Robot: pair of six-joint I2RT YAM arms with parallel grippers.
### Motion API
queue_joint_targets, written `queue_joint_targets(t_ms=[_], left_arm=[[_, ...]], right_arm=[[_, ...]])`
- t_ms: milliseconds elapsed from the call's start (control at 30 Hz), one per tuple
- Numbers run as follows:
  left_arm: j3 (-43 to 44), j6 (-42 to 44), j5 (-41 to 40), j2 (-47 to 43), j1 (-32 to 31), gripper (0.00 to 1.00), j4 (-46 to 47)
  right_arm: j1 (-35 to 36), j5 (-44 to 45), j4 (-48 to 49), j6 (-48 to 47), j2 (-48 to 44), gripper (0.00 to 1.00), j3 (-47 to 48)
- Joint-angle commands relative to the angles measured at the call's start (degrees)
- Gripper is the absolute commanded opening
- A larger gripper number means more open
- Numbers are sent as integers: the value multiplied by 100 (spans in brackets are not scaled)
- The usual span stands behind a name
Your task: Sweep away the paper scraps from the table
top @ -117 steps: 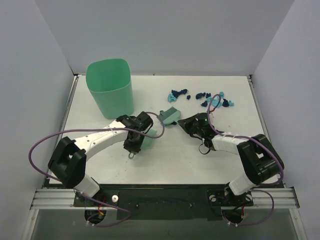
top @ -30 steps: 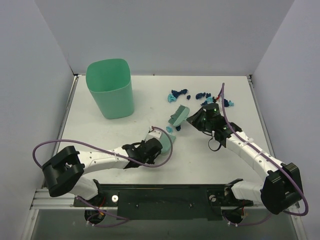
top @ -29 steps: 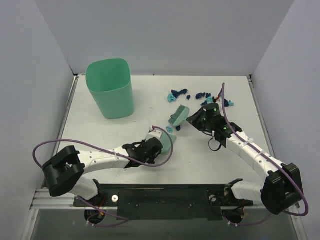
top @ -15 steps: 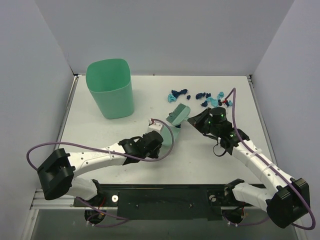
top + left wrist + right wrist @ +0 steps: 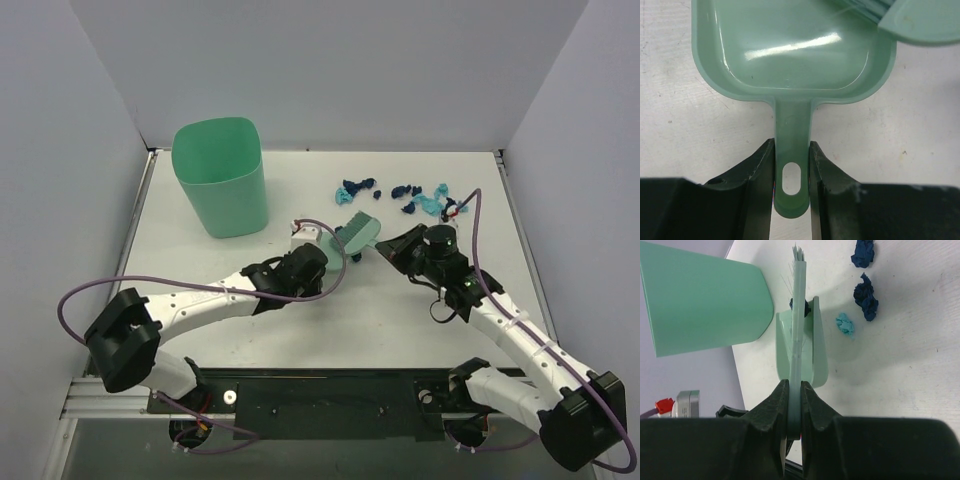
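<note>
No text or label can be read

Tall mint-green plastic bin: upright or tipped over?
Upright: the tall mint-green plastic bin stands on the white table, open mouth facing up.

Paper scraps [image 5: 404,194]: small crumpled bits, navy and turquoise, loose, scattered in rough row on flat white table [image 5: 380,322]. Lying just ahead of right gripper [image 5: 397,244], off to one side of tips; nearest turquoise, navy beyond.
</note>
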Motion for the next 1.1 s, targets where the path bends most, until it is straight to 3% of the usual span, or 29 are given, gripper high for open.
queue_joint_targets(t_ms=[0,267,600,933,1067], left_arm=[[512,-100,40,211,158,0,214],[723,155,532,405,176,0,-138],[697,392,286,229,264,0,-710],[715,630,286,256,176,0,-938],[785,735,576,203,123,0,-1253]], right_arm=[[53,-15,-67,12,-272,0,-84],[44,257,-832,-357,-650,0,100],[-9,460,-1535,-989,-773,0,311],[-79,257,-1834,-1490,-720,0,584],[-316,153,-1966,-2025,-291,0,1014]])
